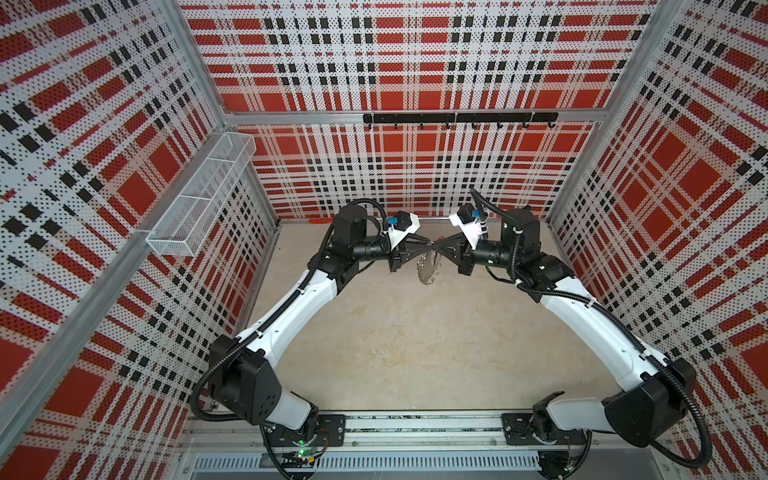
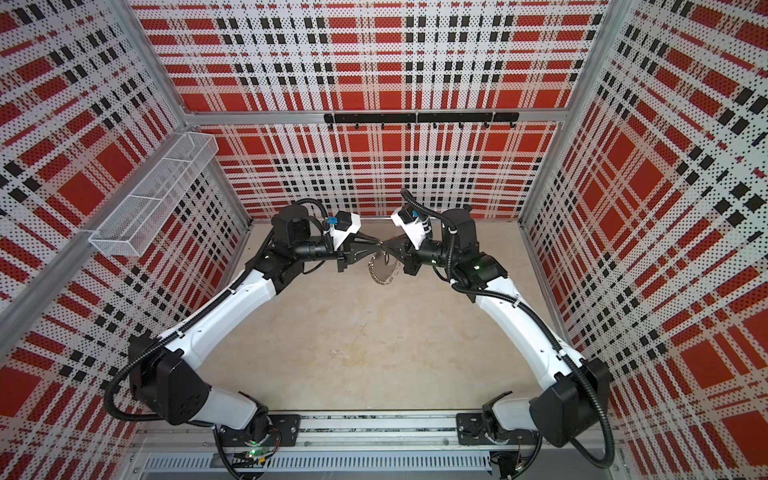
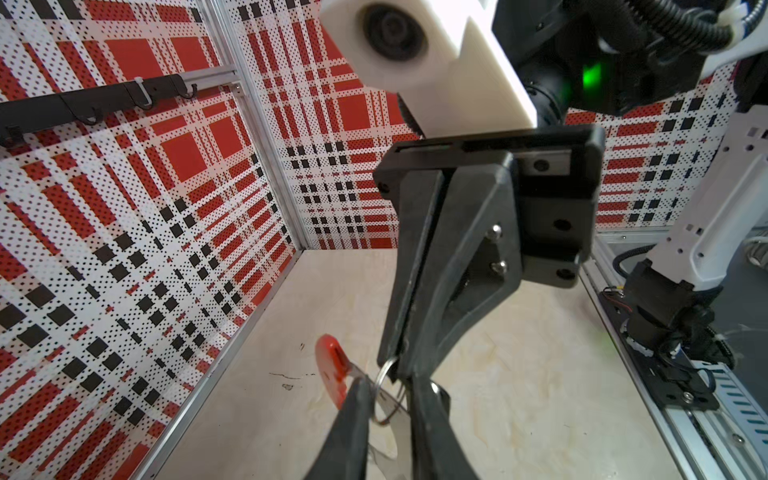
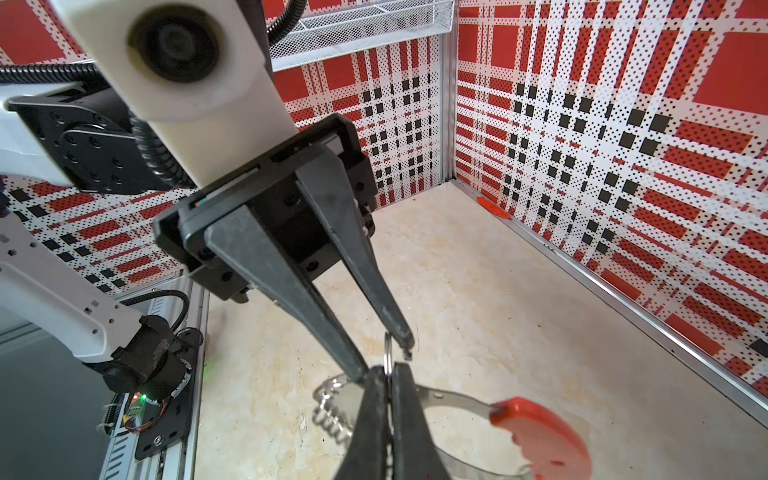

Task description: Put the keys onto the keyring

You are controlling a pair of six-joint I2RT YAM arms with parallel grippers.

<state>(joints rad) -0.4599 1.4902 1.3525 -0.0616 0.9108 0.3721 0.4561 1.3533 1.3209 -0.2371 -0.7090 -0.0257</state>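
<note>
Beige table below: holding keyring aloft with right gripper clamped on one split ring; straddling that ring with left gripper, jaws slightly apart. Cannot make out any key. Might tug ring loose, dropping everything, if closing off-centre.

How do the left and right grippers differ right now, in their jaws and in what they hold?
Jaws: the right gripper is shut on a split ring; the left gripper has its jaws a little apart, with that ring between them.
Load: the keyring hangs from the ring the right gripper pinches; the left gripper grips nothing that shows.
Shared: both are raised above the table, tips meeting.
</note>
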